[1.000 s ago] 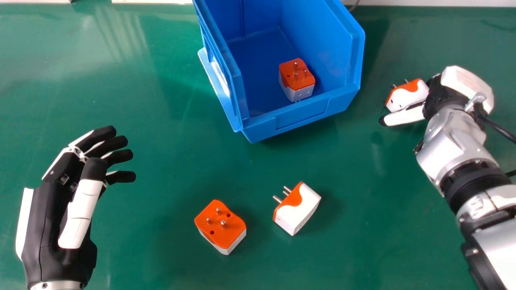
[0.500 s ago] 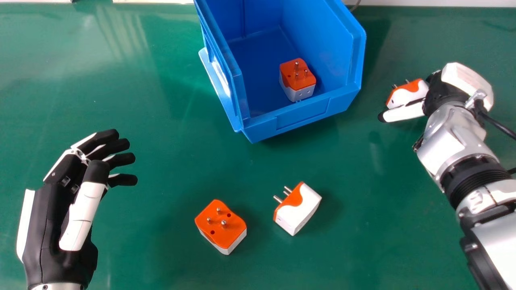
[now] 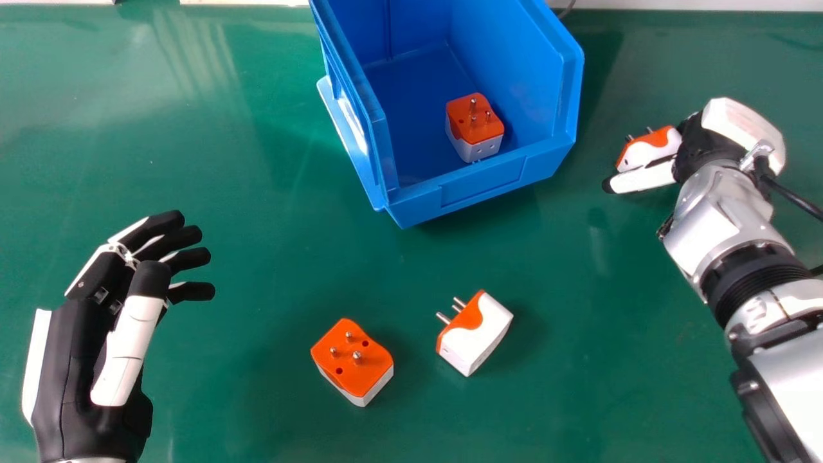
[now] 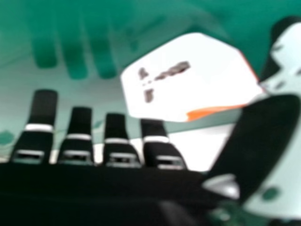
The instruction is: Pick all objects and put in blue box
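Note:
At the right of the head view my right hand (image 3: 701, 145) is low over the table, its fingers relaxed and its thumb along the near side of a white and orange adapter (image 3: 646, 151). In the right hand view, straight fingers of this hand (image 4: 77, 134) are close to the adapter (image 4: 197, 77); contact is unclear. My left hand (image 3: 109, 276) stays open and holds nothing at the left. An orange-topped adapter (image 3: 352, 361) and one on its side (image 3: 476, 333) lie near the front. Another adapter (image 3: 474, 128) is inside the blue box (image 3: 476, 183).
The green table (image 3: 257, 161) has free room between my left hand and the box. The box's raised right wall (image 3: 569, 90) stands between its inside and my right hand. A black cable (image 3: 794, 202) runs beside the right wrist.
My right hand has shifted very slightly toward the far side, beside the unmoved adapter. The left hand moved a little down and right, then drifted further down and back left.

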Controlling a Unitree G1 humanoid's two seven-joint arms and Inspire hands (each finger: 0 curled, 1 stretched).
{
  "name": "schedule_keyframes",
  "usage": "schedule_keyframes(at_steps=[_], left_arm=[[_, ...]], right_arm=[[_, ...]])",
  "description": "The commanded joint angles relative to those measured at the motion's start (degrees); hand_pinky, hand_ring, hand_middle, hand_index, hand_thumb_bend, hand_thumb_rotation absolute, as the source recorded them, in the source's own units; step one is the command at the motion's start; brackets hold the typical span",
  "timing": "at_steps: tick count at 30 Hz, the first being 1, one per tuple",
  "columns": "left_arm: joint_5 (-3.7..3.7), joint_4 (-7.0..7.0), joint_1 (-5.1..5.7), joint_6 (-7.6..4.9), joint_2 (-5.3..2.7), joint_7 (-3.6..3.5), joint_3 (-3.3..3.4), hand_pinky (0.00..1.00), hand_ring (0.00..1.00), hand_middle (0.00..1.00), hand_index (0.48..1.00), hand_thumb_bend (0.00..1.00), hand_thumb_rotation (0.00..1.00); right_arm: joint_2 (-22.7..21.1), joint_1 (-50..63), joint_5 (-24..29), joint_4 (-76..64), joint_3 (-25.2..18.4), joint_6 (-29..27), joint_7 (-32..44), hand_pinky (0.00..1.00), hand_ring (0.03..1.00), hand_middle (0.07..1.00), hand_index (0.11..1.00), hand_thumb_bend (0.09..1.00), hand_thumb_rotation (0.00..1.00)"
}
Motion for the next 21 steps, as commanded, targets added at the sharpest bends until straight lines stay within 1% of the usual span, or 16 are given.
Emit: schedule_keyframes(at_steps=[1,4,5,6,7,8,10,11,12,15,16,17,18,19,20,21], left_arm=[[0.1,-1.26,0.64,-0.5,-0.3,0.0,0.12,0.56,0.68,0.71,0.697,1.0,0.67],[0.14,-1.08,0.72,-0.63,-0.2,-0.15,0.08,0.56,0.68,0.71,0.697,1.0,0.67],[0.06,-0.95,0.71,-0.77,-0.17,-0.29,0.08,0.56,0.68,0.71,0.697,1.0,0.67],[0.09,-0.85,0.71,-0.87,-0.13,-0.35,0.09,0.56,0.68,0.71,0.699,1.0,0.67],[0.16,-0.77,0.69,-1.0,-0.13,-0.37,0.11,0.56,0.68,0.71,0.699,1.0,0.67],[0.08,-0.75,0.7,-1.01,-0.15,-0.44,0.12,0.56,0.68,0.72,0.703,1.0,0.67],[-0.32,-0.86,0.83,-0.81,-0.16,-0.73,0.11,0.56,0.68,0.72,0.703,1.0,0.67],[-0.44,-0.97,0.92,-0.7,-0.26,-0.72,0.12,0.57,0.69,0.72,0.706,1.0,0.67],[-0.37,-1.13,1.02,-0.64,-0.36,-0.62,0.14,0.57,0.69,0.73,0.709,1.0,0.67],[-0.37,-1.42,1.23,-0.54,-0.56,-0.45,0.17,0.58,0.7,0.73,0.71,0.99,0.67],[-0.31,-1.5,1.32,-0.57,-0.61,-0.44,0.19,0.58,0.7,0.73,0.71,0.99,0.67],[-0.21,-1.63,1.44,-0.58,-0.68,-0.39,0.21,0.58,0.7,0.73,0.71,1.0,0.67],[-0.13,-1.74,1.54,-0.58,-0.74,-0.35,0.22,0.58,0.7,0.73,0.71,1.0,0.67],[-0.02,-1.87,1.63,-0.58,-0.83,-0.25,0.24,0.58,0.7,0.73,0.71,0.99,0.67],[0.18,-1.83,1.68,-0.84,-0.91,-0.19,0.31,0.58,0.7,0.73,0.709,0.99,0.67],[0.28,-1.84,1.75,-1.01,-0.93,-0.24,0.35,0.58,0.7,0.73,0.709,0.99,0.67]], right_arm=[[-0.9,-1.8,-0.4,-0.3,0.2,-0.6,-0.8,0.61,0.805,0.802,0.696,0.65,0.33],[-1.0,-1.7,-0.4,-0.3,0.3,-0.8,-0.7,0.58,0.781,0.774,0.657,0.648,0.32],[-1.0,-1.7,-0.4,-0.3,0.3,-0.7,-0.8,0.58,0.781,0.774,0.657,0.648,0.32],[-0.9,-1.7,-0.1,-0.4,0.0,-0.5,-1.1,0.57,0.761,0.759,0.656,0.642,0.32],[-0.9,-1.7,0.2,-0.5,-0.3,-0.5,-1.3,0.57,0.761,0.759,0.656,0.642,0.32],[-0.8,-1.8,0.2,-0.4,-0.4,-0.4,-1.3,0.56,0.747,0.746,0.65,0.636,0.31],[-0.8,-1.7,0.2,-0.4,-0.4,-0.6,-1.7,0.56,0.747,0.746,0.65,0.636,0.31],[-0.8,-1.6,0.1,-0.4,-0.4,-0.8,-2.2,0.53,0.719,0.723,0.619,0.61,0.28],[-0.7,-1.4,0.4,-0.5,-0.7,-1.0,-2.9,0.5,0.682,0.696,0.594,0.59,0.25],[-0.4,-1.3,1.5,-0.5,-2.1,-1.4,-4.6,0.48,0.654,0.674,0.574,0.574,0.23],[-0.4,-1.0,1.8,-0.6,-2.6,-2.1,-5.7,0.48,0.654,0.674,0.574,0.574,0.23],[-0.5,-0.7,1.7,-0.7,-2.6,-2.8,-6.7,0.42,0.586,0.619,0.563,0.563,0.18],[-0.5,-0.5,1.7,-0.7,-2.5,-3.3,-7.6,0.42,0.586,0.619,0.563,0.563,0.18],[-0.5,-0.4,1.4,-0.5,-2.2,-3.5,-8.5,0.4,0.552,0.593,0.547,0.556,0.15],[-0.4,-0.5,1.4,-0.1,-2.2,-3.6,-9.5,0.38,0.519,0.567,0.542,0.548,0.12],[-0.2,-0.6,1.3,0.3,-2.2,-3.8,-10.5,0.38,0.519,0.567,0.542,0.548,0.12]])
